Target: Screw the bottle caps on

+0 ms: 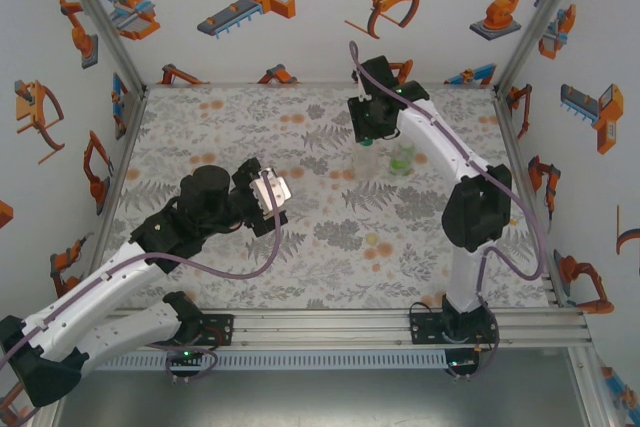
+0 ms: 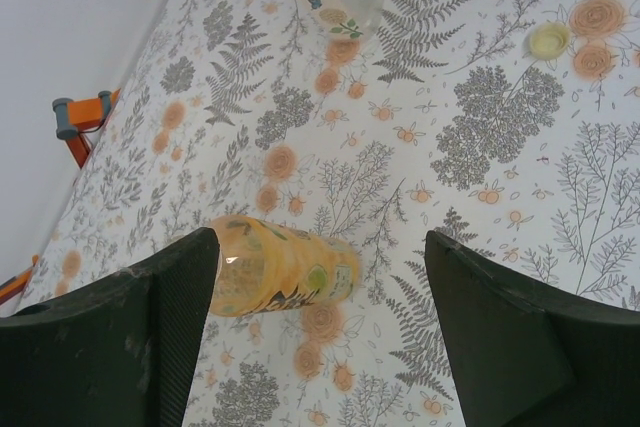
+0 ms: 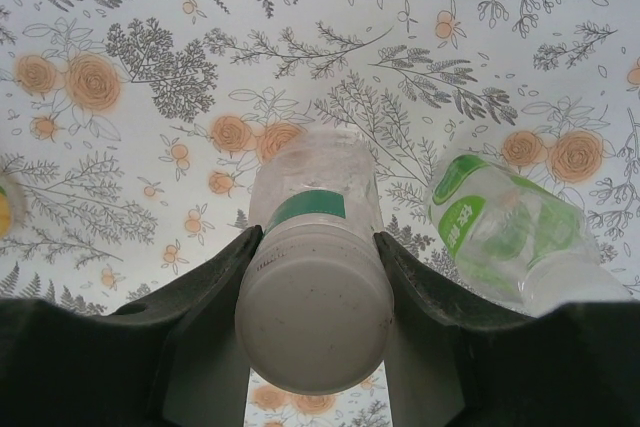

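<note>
1. A yellow cap (image 2: 549,40) lies on the flowery table (image 2: 480,247), upper right in the left wrist view. A green bottle (image 3: 500,232) is just beside the clear bottle (image 3: 310,192).
2. The right arm (image 1: 440,147) reaches to the top middle of the overhead view. The right pincer (image 3: 316,247) pinches the clear bottle, its white cap toward the camera.
3. The left pincer (image 2: 320,242) is spread wide. The yellow bottle (image 2: 285,267) lies on the table, well below its fingers, long side left to right.

Glossy, see-through plastic in the slim clear bottle (image 3: 315,182), topped with a matt, faintly speckled white cap (image 3: 313,312). Just beside that bottle, shiny clear-green plastic in the green bottle (image 3: 500,237). Either side of it, matt black right claw (image 3: 315,237). Under it, matt printed worktop (image 3: 150,67).
</note>
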Robot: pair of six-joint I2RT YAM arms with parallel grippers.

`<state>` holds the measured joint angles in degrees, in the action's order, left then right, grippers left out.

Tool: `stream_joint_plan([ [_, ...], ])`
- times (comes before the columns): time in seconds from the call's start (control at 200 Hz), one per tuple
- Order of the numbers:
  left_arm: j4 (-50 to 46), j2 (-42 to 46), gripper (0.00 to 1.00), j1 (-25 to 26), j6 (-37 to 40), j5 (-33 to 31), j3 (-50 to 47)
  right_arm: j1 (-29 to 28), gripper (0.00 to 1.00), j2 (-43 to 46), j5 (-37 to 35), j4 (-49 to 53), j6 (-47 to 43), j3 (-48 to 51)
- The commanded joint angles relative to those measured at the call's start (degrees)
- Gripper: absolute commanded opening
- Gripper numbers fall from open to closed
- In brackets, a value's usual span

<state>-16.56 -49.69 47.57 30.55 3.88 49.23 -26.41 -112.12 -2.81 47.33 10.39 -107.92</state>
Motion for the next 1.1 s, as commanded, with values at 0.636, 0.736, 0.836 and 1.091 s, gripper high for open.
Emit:
stream_joint_plan([
  [0.636, 0.12, 0.26, 0.78, -0.32, 0.42, -1.58, -0.63, 0.40, 0.60, 4.71, -0.26, -1.06, -0.02, 0.81],
  [0.736, 1.08, 1.10, 0.79, -1.00, -0.33, -2.43, -0.98, 0.39, 0.60, 7.25, -0.19, -0.64, 0.10, 0.36],
  [0.836, 2.30, 1.93, 0.80, -2.26, -1.82, -3.04, -1.31, 0.22, 0.61, 10.12, 0.29, -0.18, -0.14, 0.79],
  [1.091, 5.04, 4.74, 0.81, -6.40, -3.62, -4.13, -2.14, -1.64, 0.60, 20.42, 6.07, -6.99, -2.43, 9.36],
])
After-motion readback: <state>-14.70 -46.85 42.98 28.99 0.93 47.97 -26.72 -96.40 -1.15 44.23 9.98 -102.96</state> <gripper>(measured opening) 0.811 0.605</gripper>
